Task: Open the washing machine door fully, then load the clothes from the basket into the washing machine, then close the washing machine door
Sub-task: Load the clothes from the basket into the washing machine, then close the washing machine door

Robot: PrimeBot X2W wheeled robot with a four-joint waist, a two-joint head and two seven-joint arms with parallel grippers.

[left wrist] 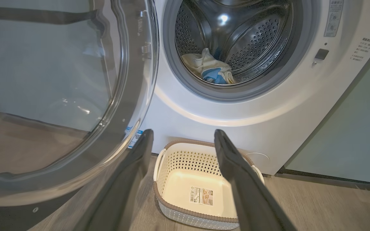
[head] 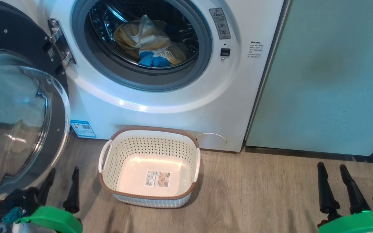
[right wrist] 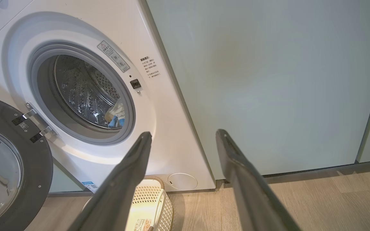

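Observation:
The white washing machine [head: 180,106] stands with its round black door [head: 15,106] swung wide open to the left. Pale yellow and cream clothes with blue trim [head: 151,43] lie inside the steel drum, also seen as clothes [left wrist: 210,69] and clothes [right wrist: 116,115]. The cream basket [head: 149,166] sits empty on the floor before the washer, only a label on its floor; basket [left wrist: 198,189], basket [right wrist: 153,205]. My left gripper [head: 62,176] hangs open at lower left, beside the door's lower edge. My right gripper [head: 332,171] is open at lower right, over bare floor.
A pale green cabinet door [head: 329,77] runs along the right of the washer. Wood-look floor [head: 257,197] spreads around the basket. The open door's glass bowl [left wrist: 53,83] bulges close to my left fingers [left wrist: 133,170].

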